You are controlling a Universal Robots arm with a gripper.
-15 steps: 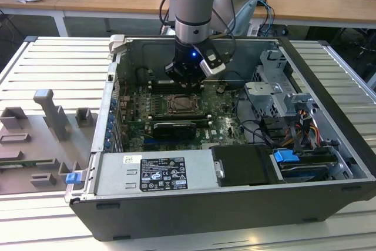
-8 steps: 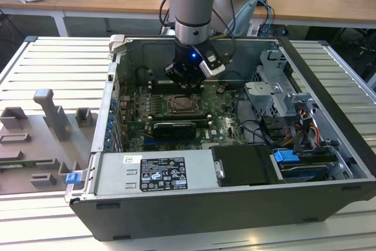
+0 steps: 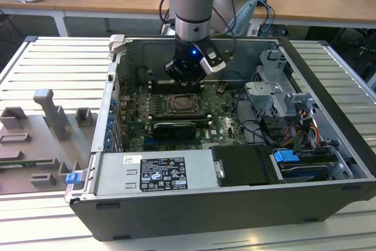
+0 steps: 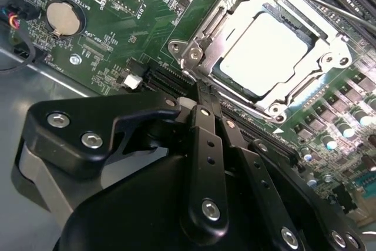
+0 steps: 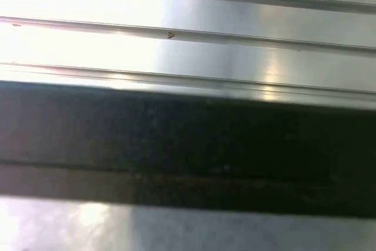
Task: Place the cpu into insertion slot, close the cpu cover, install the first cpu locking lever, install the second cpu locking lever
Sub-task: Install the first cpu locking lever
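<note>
Hovering arm, exterior view: the gripper (image 3: 187, 78) hangs inside the open computer case (image 3: 329, 192), just above the green motherboard (image 3: 226, 123) and at the far edge of the insertion slot (image 3: 184, 105).
Socket, exterior view: it sits near the middle of the board, with a black card (image 3: 174, 129) just beside its near edge.
Case surroundings, exterior view: a grey power supply (image 3: 155, 173) lies along the case's near wall; a grey fixture plate (image 3: 41, 139) rests on the slatted table (image 3: 56, 60) at the exterior view's left.
Tool state, second wrist view: the black fingers (image 4: 207, 123) lie together, tips pressed close with nothing between them, ending just beside one corner of the socket.
Chip, second wrist view: the cpu (image 4: 267, 51) lies flat in the socket, its pale top showing through the window of the cpu cover (image 4: 329, 48), which lies down over it.
Lever, second wrist view: a thin metal rod (image 4: 320, 1) runs along one side of the cover.
Board detail, second wrist view: a round coin cell (image 4: 63, 18) sits well apart from the socket.
Surface, first wrist view: pale ribbed metal (image 5: 176, 45) crossed by a dark band (image 5: 188, 145).
</note>
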